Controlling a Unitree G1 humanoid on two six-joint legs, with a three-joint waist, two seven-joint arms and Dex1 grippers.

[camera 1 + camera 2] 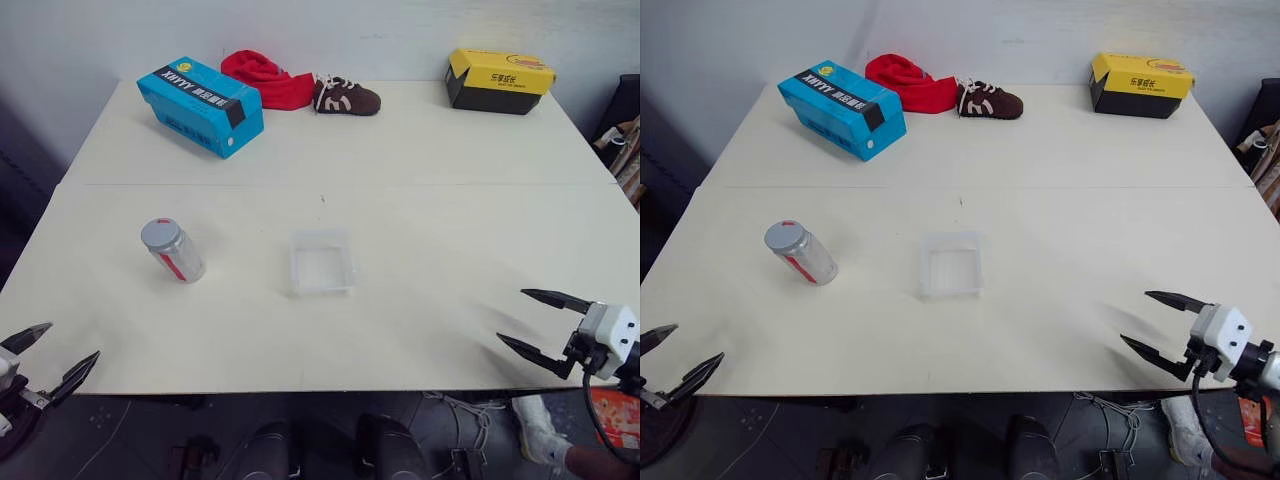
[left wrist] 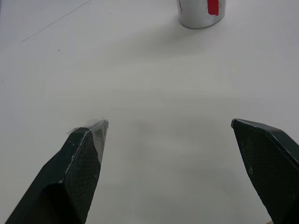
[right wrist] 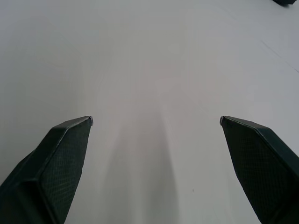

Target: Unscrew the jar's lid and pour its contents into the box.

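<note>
The jar [image 1: 176, 252], clear with a red-and-white label, stands on the left half of the white table [image 1: 430, 200], its silver lid [image 1: 159, 233] screwed on top. Its contents are not visible. To its right, near the middle of the table, sits the clear plastic box [image 1: 322, 262], which looks empty. My left gripper [image 1: 58, 356] hovers open at the table's near left corner, well short of the jar [image 2: 202, 11]. My right gripper [image 1: 524, 320] is open at the near right edge, far from the box, with nothing between its fingers.
Along the far edge lie a blue carton [image 1: 201, 105], a red cloth [image 1: 265, 78], a small brown shoe [image 1: 346, 96] and a yellow-and-black carton [image 1: 499, 80]. A seam [image 1: 450, 184] runs across the table's width.
</note>
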